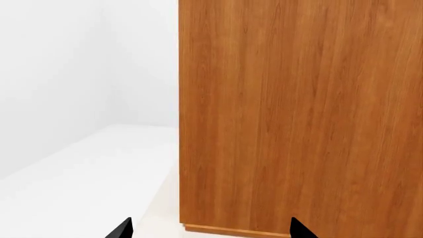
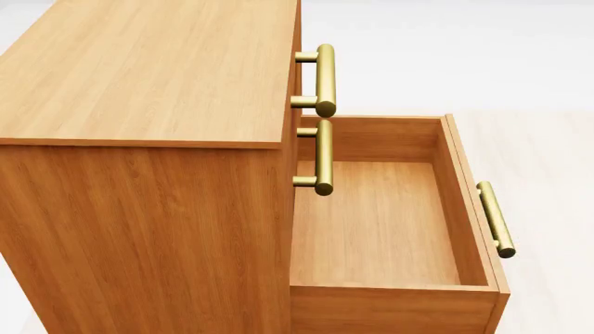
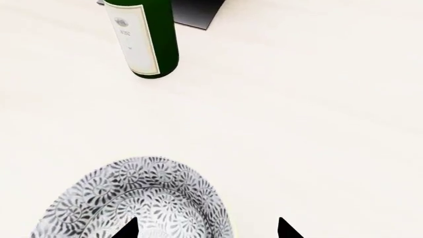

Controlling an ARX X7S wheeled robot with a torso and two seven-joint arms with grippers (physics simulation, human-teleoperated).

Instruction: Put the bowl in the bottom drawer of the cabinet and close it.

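The bowl (image 3: 132,198), white with a dark grey speckled pattern, shows only in the right wrist view, resting on a pale surface. My right gripper (image 3: 206,230) is open right by it: one fingertip lies over the bowl, the other over the bare surface beside its rim. In the head view, the cabinet (image 2: 139,69) stands at the left. Its bottom drawer (image 2: 380,223) is pulled out and empty, its brass handle (image 2: 494,219) at the right. My left gripper (image 1: 211,230) is open and holds nothing, facing the cabinet's plain wood side (image 1: 297,114). Neither gripper shows in the head view.
A green wine bottle (image 3: 142,37) with a white label stands beyond the bowl, with a flat black object (image 3: 195,12) behind it. Two upper drawers with brass handles (image 2: 325,80) (image 2: 323,156) are shut above the open drawer. White floor (image 1: 86,173) lies beside the cabinet.
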